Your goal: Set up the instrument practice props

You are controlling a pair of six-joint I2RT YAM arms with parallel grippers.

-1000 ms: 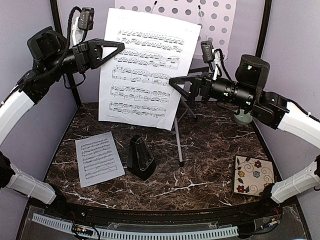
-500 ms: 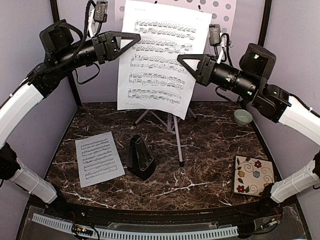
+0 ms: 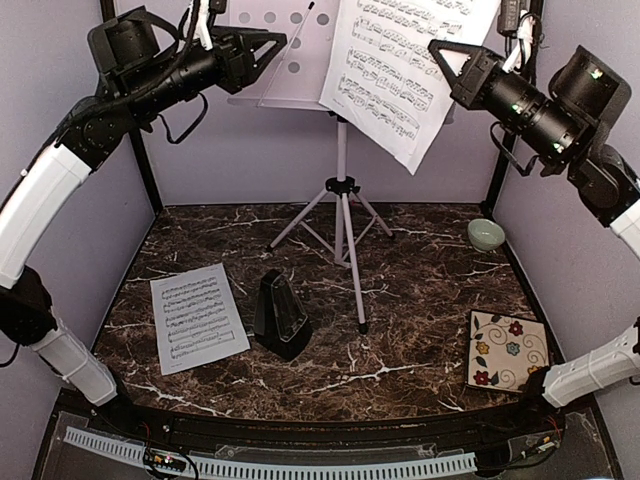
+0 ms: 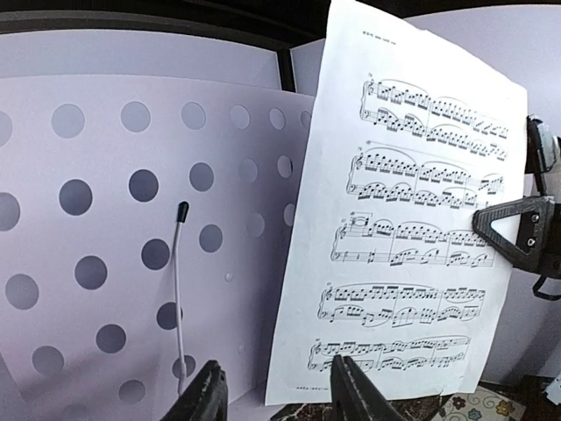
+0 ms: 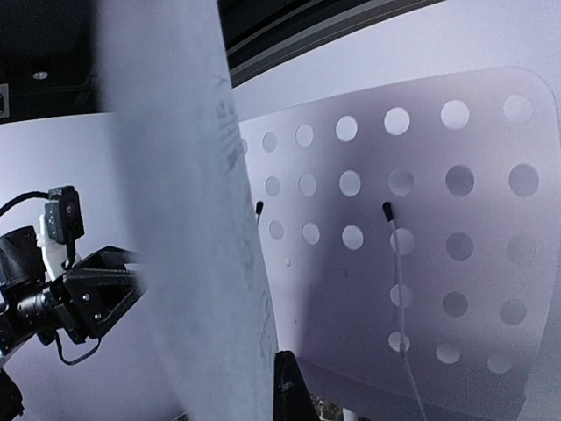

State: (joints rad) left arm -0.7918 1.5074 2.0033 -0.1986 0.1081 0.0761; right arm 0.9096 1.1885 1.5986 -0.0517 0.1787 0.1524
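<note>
The white music stand has its hole-dotted desk (image 3: 285, 45) high at the back, on a silver pole (image 3: 342, 180) with a tripod foot. My right gripper (image 3: 438, 50) is shut on the right edge of a printed music sheet (image 3: 400, 70), which hangs tilted in front of the desk's right part. In the right wrist view this sheet (image 5: 193, 219) is a blur that hides one finger. My left gripper (image 3: 282, 40) stands open by the desk's left part, off the sheet (image 4: 412, 219). A second sheet (image 3: 197, 317) lies flat at the front left. The black metronome (image 3: 281, 315) stands beside it.
A pale green bowl (image 3: 486, 234) sits at the right back of the marble table (image 3: 420, 300). A floral tile (image 3: 509, 351) lies at the front right. Thin page-holder wires (image 4: 178, 289) stick up on the desk. Purple walls close in the back and sides.
The right gripper shut on the sheet and carried it up and to the right. The left gripper let go, opened and rose. The stand's pole and desk now show.
</note>
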